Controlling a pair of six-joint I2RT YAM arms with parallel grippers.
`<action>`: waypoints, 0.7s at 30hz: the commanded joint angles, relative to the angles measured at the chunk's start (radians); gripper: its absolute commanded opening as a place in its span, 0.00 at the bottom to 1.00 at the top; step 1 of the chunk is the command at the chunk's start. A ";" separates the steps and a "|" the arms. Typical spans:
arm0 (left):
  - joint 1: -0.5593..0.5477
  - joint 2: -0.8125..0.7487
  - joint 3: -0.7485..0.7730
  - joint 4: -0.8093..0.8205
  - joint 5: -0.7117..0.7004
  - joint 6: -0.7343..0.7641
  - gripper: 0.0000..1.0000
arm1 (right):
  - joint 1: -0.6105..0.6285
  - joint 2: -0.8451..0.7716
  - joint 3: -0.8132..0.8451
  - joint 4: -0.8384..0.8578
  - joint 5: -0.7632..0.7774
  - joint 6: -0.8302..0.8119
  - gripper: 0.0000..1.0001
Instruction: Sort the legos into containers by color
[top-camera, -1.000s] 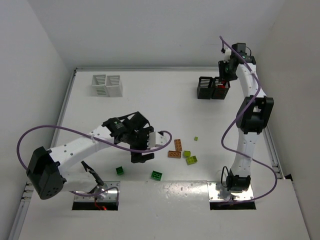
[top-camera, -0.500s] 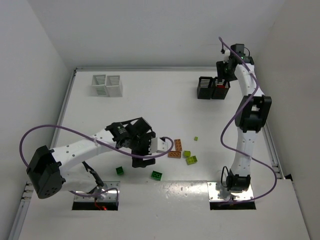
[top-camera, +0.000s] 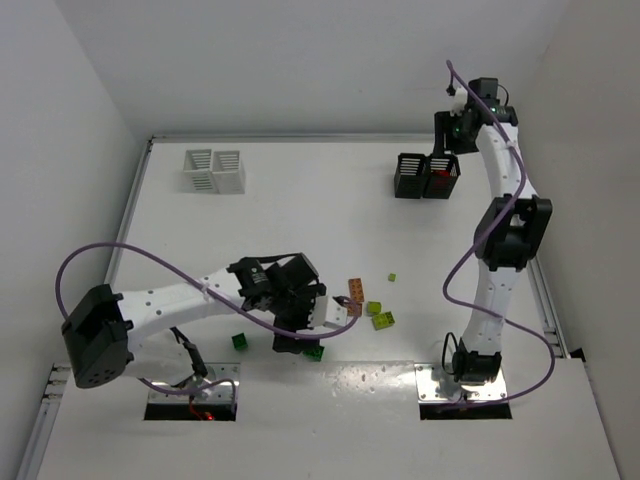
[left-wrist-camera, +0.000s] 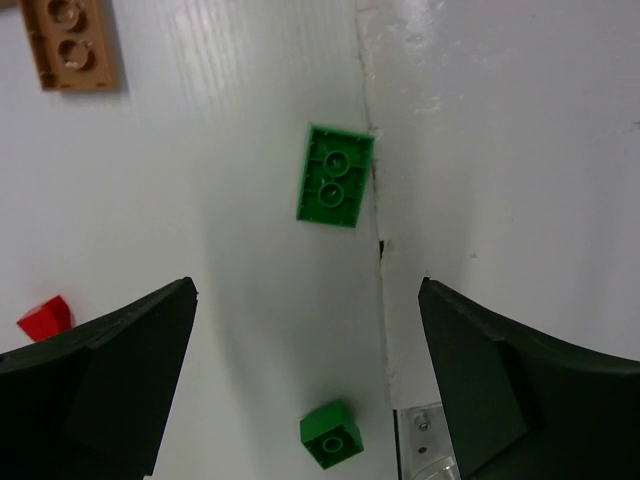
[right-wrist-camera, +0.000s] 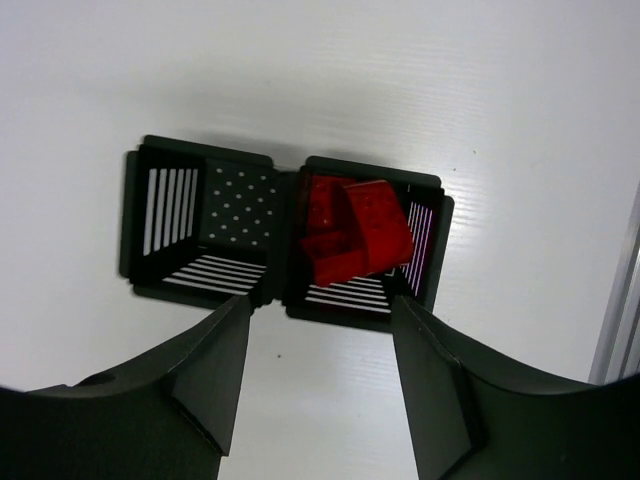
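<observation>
My left gripper (left-wrist-camera: 308, 290) is open and low over the table near the front edge. A dark green brick (left-wrist-camera: 335, 189) lies just ahead of its fingertips, a smaller green brick (left-wrist-camera: 331, 434) sits between the fingers, and a red piece (left-wrist-camera: 45, 316) lies by the left finger. An orange-brown brick (left-wrist-camera: 72, 45) is further off. My right gripper (right-wrist-camera: 320, 300) is open and empty above the black containers (right-wrist-camera: 140, 220); the right bin holds red legos (right-wrist-camera: 355, 235), the left bin is bare. White containers (top-camera: 214, 170) stand far left. Lime bricks (top-camera: 380, 318) lie centre right.
The left arm (top-camera: 170, 300) stretches across the near left of the table, its purple cable looping above it. The right arm (top-camera: 500, 240) stands tall along the right edge. A seam and a metal base plate (left-wrist-camera: 430, 440) run close to the green bricks.
My left gripper has moved nearer and to the right, down over the dark green brick. My right gripper has opened wider and drawn up and back from the black bins.
</observation>
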 joint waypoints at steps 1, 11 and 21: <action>-0.058 0.021 -0.007 0.076 0.044 -0.024 0.99 | -0.003 -0.113 -0.006 0.001 -0.054 0.023 0.60; -0.186 0.119 0.006 0.165 0.000 -0.006 0.99 | -0.003 -0.194 -0.064 -0.019 -0.063 0.003 0.60; -0.224 0.160 -0.082 0.298 -0.092 -0.024 0.99 | -0.003 -0.234 -0.084 -0.028 -0.073 -0.015 0.60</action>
